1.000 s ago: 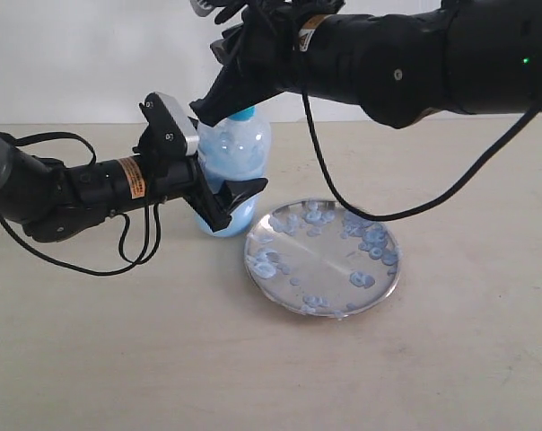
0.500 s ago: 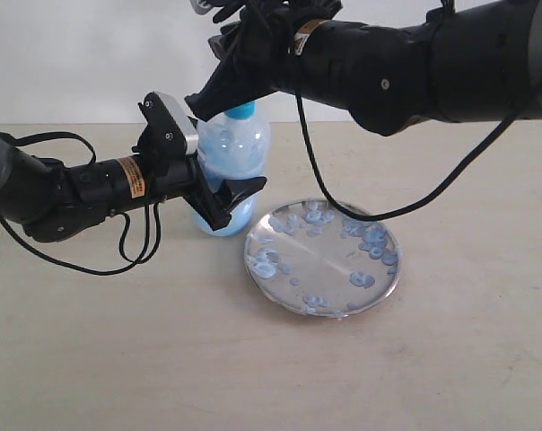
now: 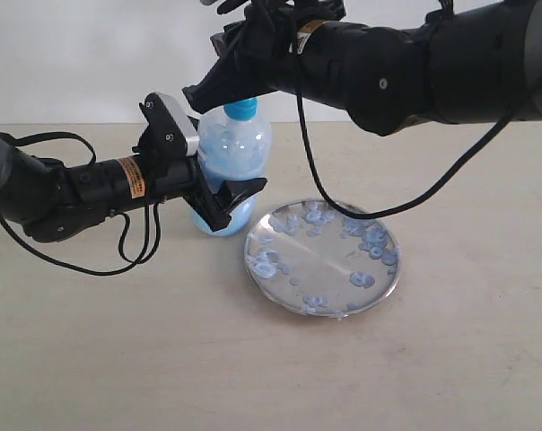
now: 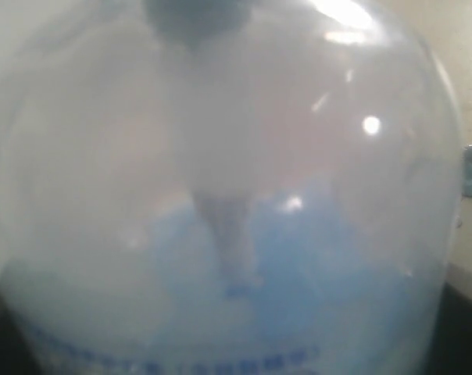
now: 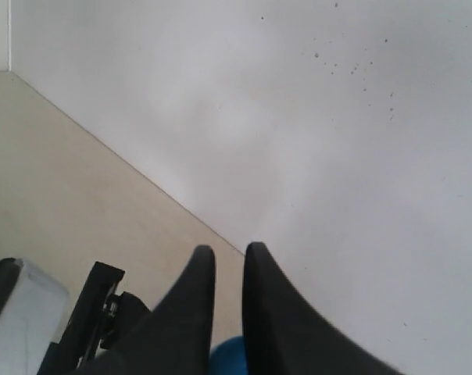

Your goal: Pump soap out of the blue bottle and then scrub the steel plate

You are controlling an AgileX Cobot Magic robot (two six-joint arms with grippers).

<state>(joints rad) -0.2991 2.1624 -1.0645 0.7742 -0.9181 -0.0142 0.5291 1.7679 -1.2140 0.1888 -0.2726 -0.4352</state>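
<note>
Blue bottle (image 3: pixel 240 144), centre-left: top partly hidden behind right gripper (image 3: pixel 195 93), jaws nearly together, empty. Left gripper (image 3: pixel 228 202) jaws grasp it; left wrist view shows the bottle close up, soap (image 4: pixel 298 281) inside.

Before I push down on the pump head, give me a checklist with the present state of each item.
1. Bottle braced: ok. The left pincer clamps the lower body of the upright blue bottle.
2. Right pincer shut for pressing: ok. Its fingers are almost together with nothing between them.
3. Right pincer on the pump head: cannot tell. The tips sit close by, but contact is not shown.
4. Spout aimed at the steel plate: cannot tell. The spout is hidden.
5. Soap left in the bottle: ok.
</note>
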